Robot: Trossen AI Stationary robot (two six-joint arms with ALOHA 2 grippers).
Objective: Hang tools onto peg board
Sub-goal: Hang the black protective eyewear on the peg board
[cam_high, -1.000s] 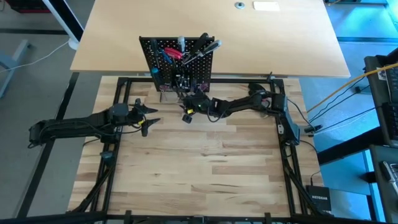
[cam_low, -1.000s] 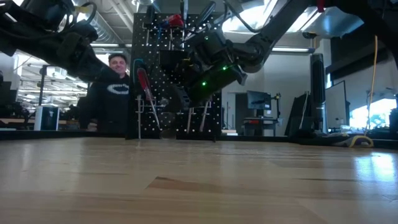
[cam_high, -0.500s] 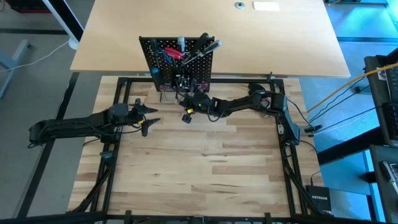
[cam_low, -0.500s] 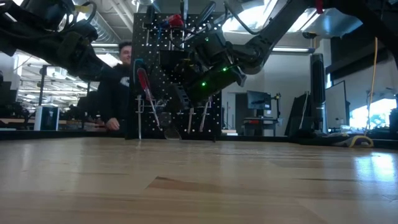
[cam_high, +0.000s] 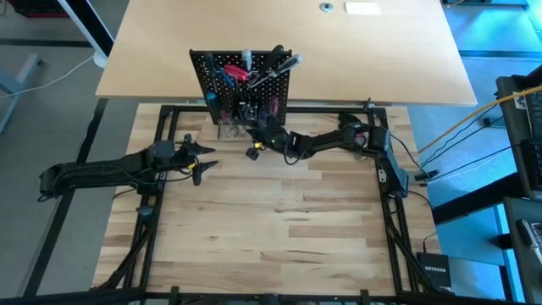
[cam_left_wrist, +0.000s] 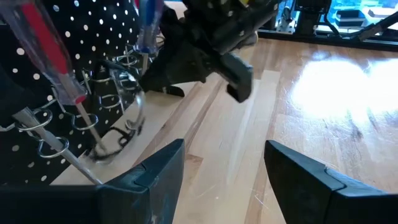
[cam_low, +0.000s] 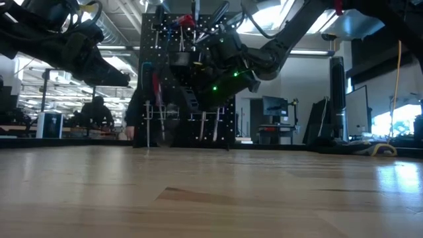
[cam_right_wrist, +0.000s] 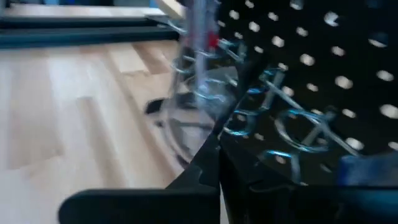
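Note:
The black peg board [cam_high: 241, 85] stands upright at the table's far edge with tools on it: red pliers [cam_high: 233, 72] near the top, and a red-handled screwdriver [cam_left_wrist: 50, 50] and a blue-handled one [cam_left_wrist: 149, 25] standing in wire rings. My right gripper [cam_high: 254, 134] is shut, low in front of the board's foot. In its wrist view the shut fingertips [cam_right_wrist: 217, 168] are right at the lower wire rings [cam_right_wrist: 292, 130], beside a clear-handled screwdriver [cam_right_wrist: 199, 37]. My left gripper [cam_high: 203, 157] waits open at the left with nothing between its fingers [cam_left_wrist: 161, 180]. My right gripper's shut fingers come level from the table's right and near side at the board's lower wire rings [cam_right_wrist: 249, 124]. I cannot tell whether they touch a ring, a tool or the board.
Bare wooden table [cam_high: 271, 229] spreads out on the near side. A black frame rail [cam_high: 169, 110] runs along the far edge under the board. Behind it lies a pale tabletop [cam_high: 356, 59]. A person [cam_low: 99, 112] shows in the room beyond the board.
My right gripper has moved a little toward the table's far edge, closer to the foot of the peg board. The person behind the board has moved to the right in the low view.

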